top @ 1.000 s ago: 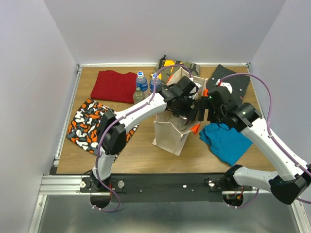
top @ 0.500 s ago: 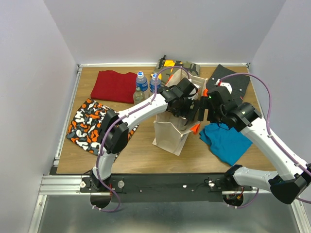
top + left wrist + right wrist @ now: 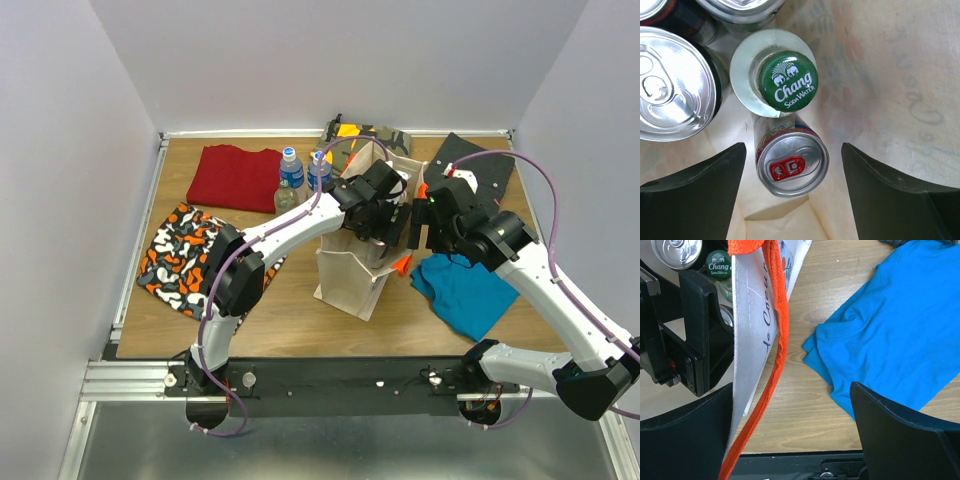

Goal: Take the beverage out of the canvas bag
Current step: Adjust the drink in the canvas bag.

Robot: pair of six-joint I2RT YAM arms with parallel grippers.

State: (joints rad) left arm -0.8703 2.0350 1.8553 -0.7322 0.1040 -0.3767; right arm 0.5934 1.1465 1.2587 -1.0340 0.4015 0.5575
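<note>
The left gripper point(image 3: 792, 152) is hanging inside the canvas bag point(image 3: 348, 282), jaws standing wide either side of a slim silver can point(image 3: 792, 169) with a red tab. There are gaps on both flanks, so nothing is gripped yet. The can is sitting upright by the bag's inner wall, with a Chang soda water bottle point(image 3: 788, 81) crowding it deeper in the bag. The right gripper point(image 3: 792, 390) is straddling the bag's side wall and orange handle point(image 3: 776, 335), fingers spread, not pinching. This is looking like the grasp step — next it's calling for a centred squeeze, then a straight lift past the bag's rim.
</note>
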